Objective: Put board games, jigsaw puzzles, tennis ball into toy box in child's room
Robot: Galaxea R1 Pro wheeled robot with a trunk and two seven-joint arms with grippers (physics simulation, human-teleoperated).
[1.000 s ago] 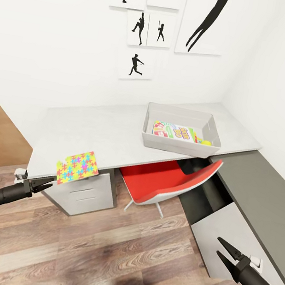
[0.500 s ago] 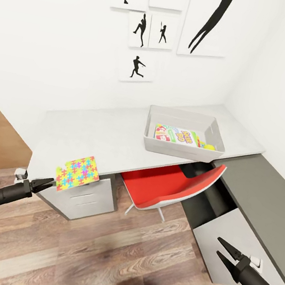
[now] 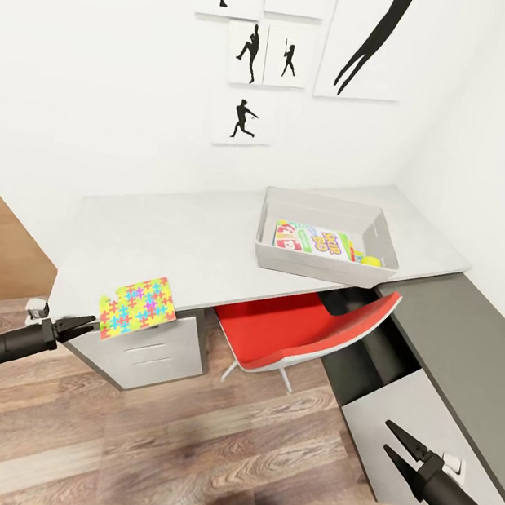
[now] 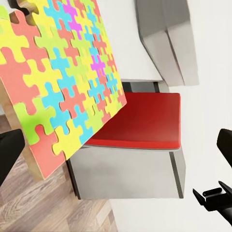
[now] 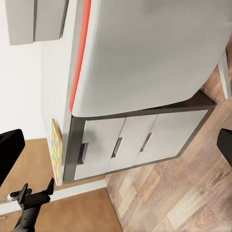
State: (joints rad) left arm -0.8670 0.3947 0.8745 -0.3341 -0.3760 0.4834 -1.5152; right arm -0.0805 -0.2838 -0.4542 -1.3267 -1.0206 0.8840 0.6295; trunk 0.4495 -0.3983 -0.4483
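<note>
White matte walls meet in a corner, hung with black baseball-player silhouette prints (image 3: 242, 116) on white panels. Wood-plank floor (image 3: 191, 457) below, brown and grey grain, with a brown wooden panel at far left. Long pale grey-white tabletop (image 3: 179, 244), faint stone-like texture, on a dark frame, has a white three-drawer unit (image 3: 154, 349) under its near left end. Lower dark grey-topped side unit (image 3: 467, 348) runs along the right wall, smooth with flat grey fronts. Red moulded chair (image 3: 306, 324), white underside and thin white legs, is tucked under the tabletop below the bin.

Shallow light grey rectangular toy box (image 3: 326, 238), sloping sides and a rim, sits on the tabletop toward the far right end. Inside lie flat printed card game boxes (image 3: 314, 239), one lettered SKIP BO, and a small fuzzy yellow-green tennis ball (image 3: 372, 260) at the bin's right inner corner.

Flat squarish jigsaw puzzle (image 3: 139, 307) of interlocking yellow, pink, green, blue and orange pieces sits at the near left edge of the tabletop, overhanging it; wrist view shows a tan card-like edge (image 4: 63, 82).

Left hand (image 3: 84, 326), black pointed fingers spread wide open, tips at the puzzle's left edge; it holds nothing. Right hand (image 3: 395, 443), black fingers spread apart, holds nothing, low over the floor near the side unit.
</note>
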